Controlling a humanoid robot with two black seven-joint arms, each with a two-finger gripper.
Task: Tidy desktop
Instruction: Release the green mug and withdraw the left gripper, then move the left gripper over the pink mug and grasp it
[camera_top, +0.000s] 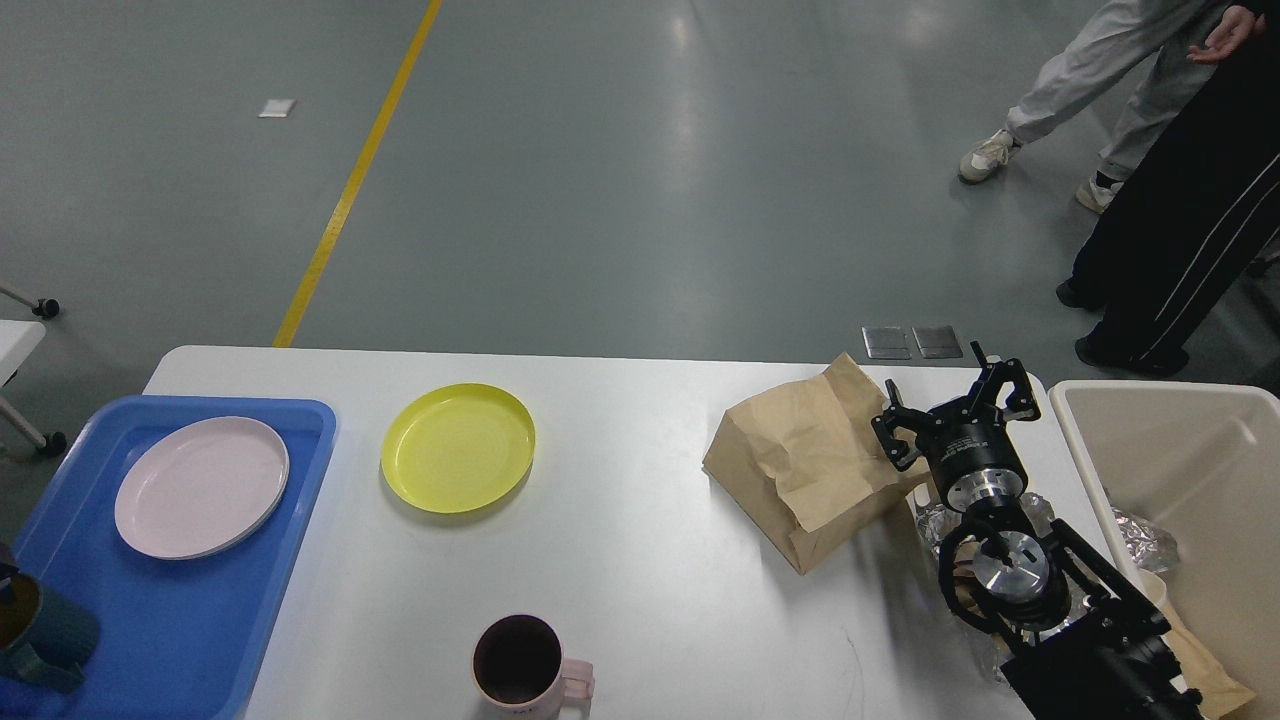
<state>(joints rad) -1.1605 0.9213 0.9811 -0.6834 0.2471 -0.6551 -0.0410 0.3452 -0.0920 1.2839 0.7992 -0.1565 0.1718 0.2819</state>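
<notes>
Beside paper bag (810, 460), right pincer (955, 400) agape, empty.

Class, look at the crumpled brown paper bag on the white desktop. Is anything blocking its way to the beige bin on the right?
Yes. My right gripper and arm hang between the crumpled brown paper bag and the beige rectangular bin, above the white desktop. Crumpled silver foil also lies there.

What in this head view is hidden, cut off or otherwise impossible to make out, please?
- Crumpled foil on the desktop: mostly hidden behind the right arm.
- Teal cup on the blue tray: cut off by the left edge.
- Pink mug: base cut by the bottom edge; contents too dark to tell.
- Beige bin: cut by the right edge.
- Left gripper: almost wholly cut off by the left edge.
- Right gripper: open, empty.
</notes>
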